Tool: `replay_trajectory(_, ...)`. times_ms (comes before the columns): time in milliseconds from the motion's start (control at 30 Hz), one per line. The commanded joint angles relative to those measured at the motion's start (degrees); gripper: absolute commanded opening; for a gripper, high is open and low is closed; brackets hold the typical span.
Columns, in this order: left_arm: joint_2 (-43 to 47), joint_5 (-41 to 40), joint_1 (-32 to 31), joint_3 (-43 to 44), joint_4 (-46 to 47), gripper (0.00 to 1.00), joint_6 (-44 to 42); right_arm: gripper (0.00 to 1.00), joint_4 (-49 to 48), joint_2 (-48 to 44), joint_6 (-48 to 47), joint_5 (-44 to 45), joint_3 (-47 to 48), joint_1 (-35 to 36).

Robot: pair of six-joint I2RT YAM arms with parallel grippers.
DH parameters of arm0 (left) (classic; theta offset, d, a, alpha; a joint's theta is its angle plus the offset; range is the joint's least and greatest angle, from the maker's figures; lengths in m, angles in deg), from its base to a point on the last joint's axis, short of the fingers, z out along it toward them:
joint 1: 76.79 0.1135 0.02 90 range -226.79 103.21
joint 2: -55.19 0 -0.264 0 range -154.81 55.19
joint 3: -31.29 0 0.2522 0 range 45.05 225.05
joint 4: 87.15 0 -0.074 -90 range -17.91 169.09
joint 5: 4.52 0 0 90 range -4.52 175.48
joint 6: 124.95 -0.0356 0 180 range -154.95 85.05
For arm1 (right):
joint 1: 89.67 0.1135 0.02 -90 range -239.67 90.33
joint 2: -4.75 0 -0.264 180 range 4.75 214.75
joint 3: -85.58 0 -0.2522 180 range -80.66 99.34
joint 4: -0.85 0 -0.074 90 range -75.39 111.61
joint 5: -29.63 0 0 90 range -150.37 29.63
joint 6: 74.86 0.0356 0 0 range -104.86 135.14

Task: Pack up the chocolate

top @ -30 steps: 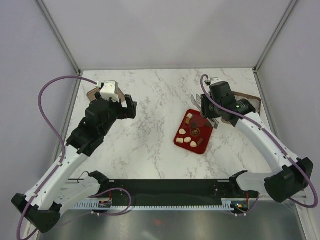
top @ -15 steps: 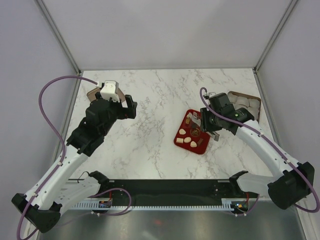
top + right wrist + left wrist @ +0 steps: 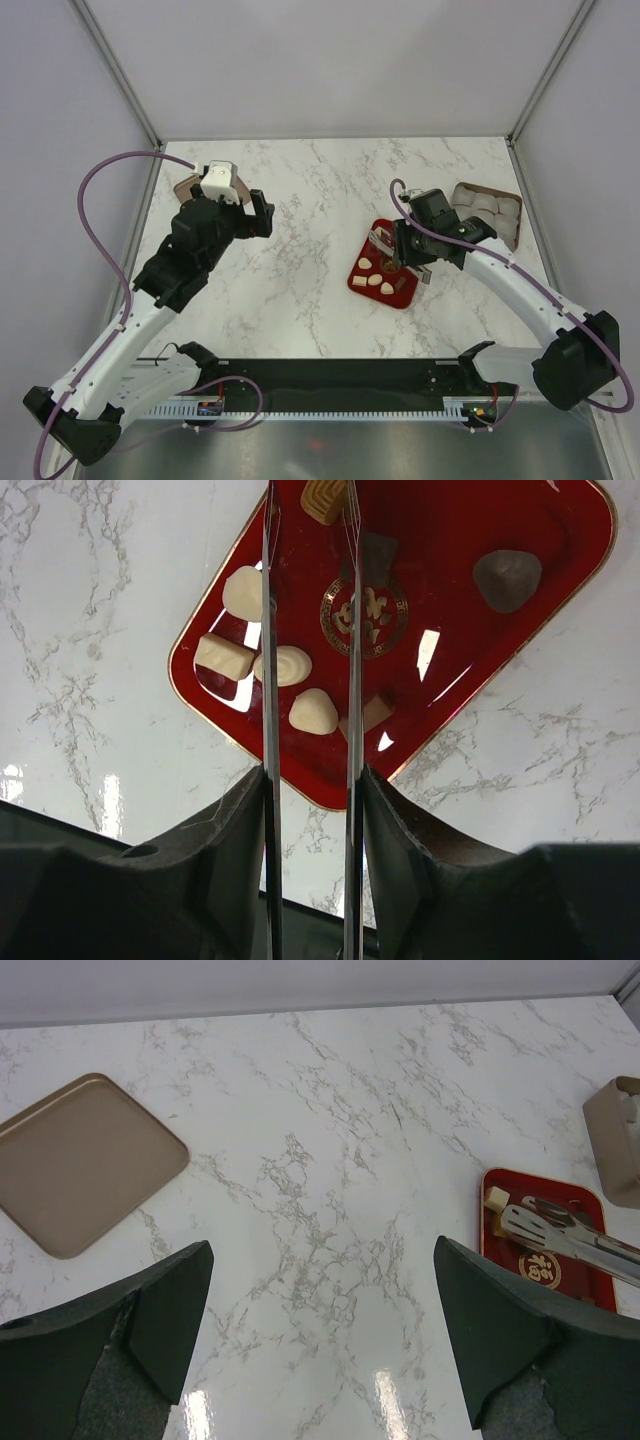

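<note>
A white marble-patterned table, smooth and glossy, with lamp glare toward six o'clock in the left wrist view. On it a red tray, shiny like lacquer, with mirror-bright highlights and a gilt emblem. Its chocolates look smooth: the cream ones satin, the dark ones matt. Thin tongs of bright bare metal. At nine o'clock, a flat tan tray, matt, plastic-looking. The left gripper has fingers of dark, matt, faintly grainy plastic.

We saw a white marble-patterned table with grey veins, closed in by plain pale walls on three sides, metal posts in the corners, and soft glare on its surface.
</note>
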Motion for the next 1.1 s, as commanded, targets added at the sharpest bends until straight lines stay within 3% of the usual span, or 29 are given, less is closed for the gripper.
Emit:
replay_trajectory(0, -0.1, -0.9, 0.2, 0.0, 3.0, 1.0, -2.0, 0.48, -2.9, 0.7, 0.5, 0.6, -0.2, 0.4)
replay_trajectory(733, 0.4, -1.2, 0.2, 0.0, 3.0, 1.0, -2.2, 0.47, -3.9, 2.4, -0.4, 3.5, -1.7, 0.8)
replay_trajectory(1067, 0.7, -1.1, 0.2, 0.1, 3.1, 1.0, -2.2, 0.34, -3.4, 2.3, -0.5, 2.6, -0.8, 0.8)
